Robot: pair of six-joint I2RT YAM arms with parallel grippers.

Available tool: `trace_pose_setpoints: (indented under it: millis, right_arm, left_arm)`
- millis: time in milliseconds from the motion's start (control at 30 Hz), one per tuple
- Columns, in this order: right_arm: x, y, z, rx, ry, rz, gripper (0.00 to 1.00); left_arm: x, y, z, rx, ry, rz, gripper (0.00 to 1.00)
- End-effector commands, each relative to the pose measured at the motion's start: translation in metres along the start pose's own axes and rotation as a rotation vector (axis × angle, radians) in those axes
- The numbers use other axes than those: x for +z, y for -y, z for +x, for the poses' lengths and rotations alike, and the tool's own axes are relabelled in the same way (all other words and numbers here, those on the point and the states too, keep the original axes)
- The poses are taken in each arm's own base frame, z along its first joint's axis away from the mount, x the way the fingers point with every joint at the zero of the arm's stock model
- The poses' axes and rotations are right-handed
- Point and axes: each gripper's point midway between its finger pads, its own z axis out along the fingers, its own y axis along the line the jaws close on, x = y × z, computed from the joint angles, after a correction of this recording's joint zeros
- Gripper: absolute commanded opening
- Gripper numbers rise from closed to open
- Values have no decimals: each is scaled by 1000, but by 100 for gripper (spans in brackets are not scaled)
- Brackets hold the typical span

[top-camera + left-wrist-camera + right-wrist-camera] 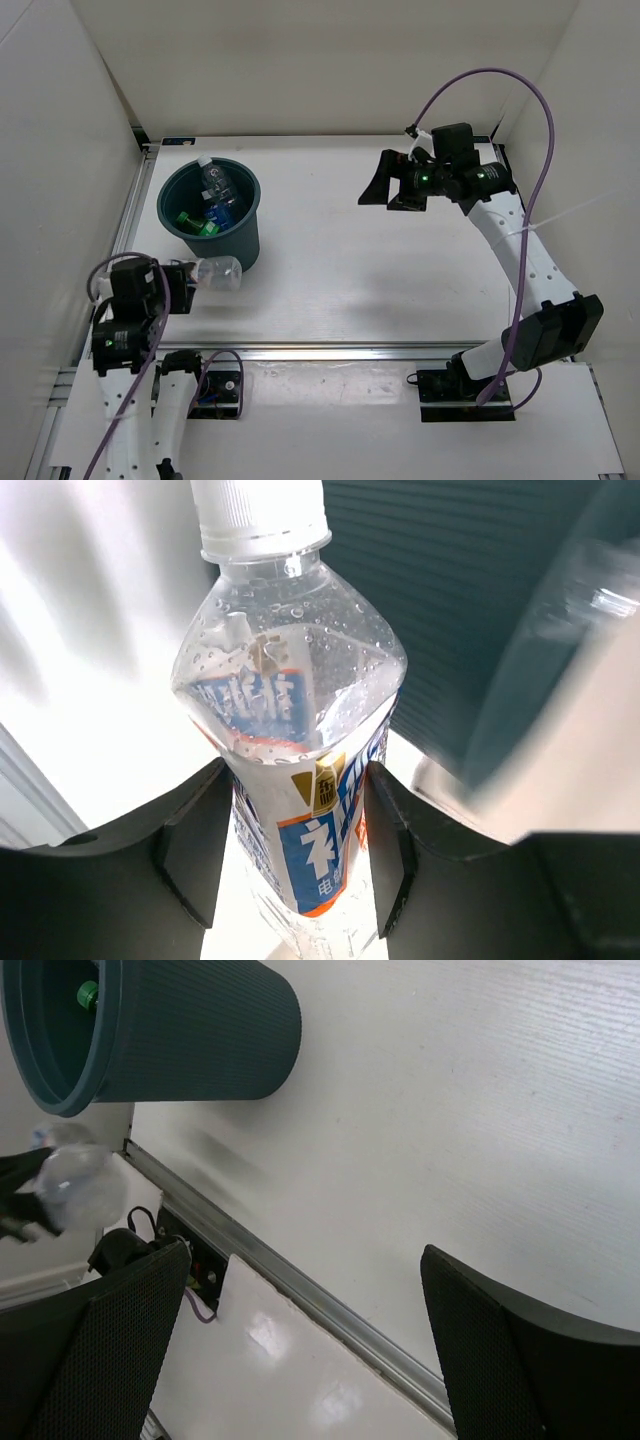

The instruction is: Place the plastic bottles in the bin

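Observation:
My left gripper [186,276] is shut on a clear plastic bottle [216,271] with a blue and white label and a white cap. The bottle lies level, just in front of the dark teal bin [250,235]. The left wrist view shows this bottle [290,710] pressed between both black fingers [195,855], with the bin's ribbed wall [450,600] right behind it. Inside the bin lie a green bottle [196,223] and a clear bottle [219,187] with a blue label. My right gripper [384,186] hangs open and empty over the far right of the table.
White walls enclose the table on the left, back and right. A metal rail [330,350] runs along the near edge, also visible as a rail [300,1280] in the right wrist view. The bin [180,1030] stands near the left wall.

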Motion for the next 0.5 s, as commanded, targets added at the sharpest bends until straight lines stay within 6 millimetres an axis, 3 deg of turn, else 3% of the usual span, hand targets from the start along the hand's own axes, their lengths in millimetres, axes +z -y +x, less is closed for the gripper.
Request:
trace_pose_setpoints:
  millis: [0,67,100,167,200,300,400,467]
  right_arm:
    - [-1,-4,-3,4,26,-31,100]
    - [1,-2,0,11,16,-27,100]
    - [2,-4,2,6,10,-32,100]
    - [2,-5,0,1,18,-36,100]
    - [2,-5,0,1,18,-36,100]
    - [1,-5,2,1,18,-36,100]
    - [-2,-10,-3,-10,33,-42,100]
    - [-4,-12,-6,-15,41,-46,100]
  left_arm:
    - [-58,-3,-10,7,36,-86,38]
    - [-70,25,-22,96,86,-41,36]
    - [-91,69,-31,148,127,106,36]
    - [-90,113,-40,317,175,193,36]
    - [-100,153,-48,355,234,320,33]
    - [-74,189,-65,426,322,321,33]
    - [-50,227,-70,548,364,342,39]
    - [-28,225,-69,672,371,274,43]
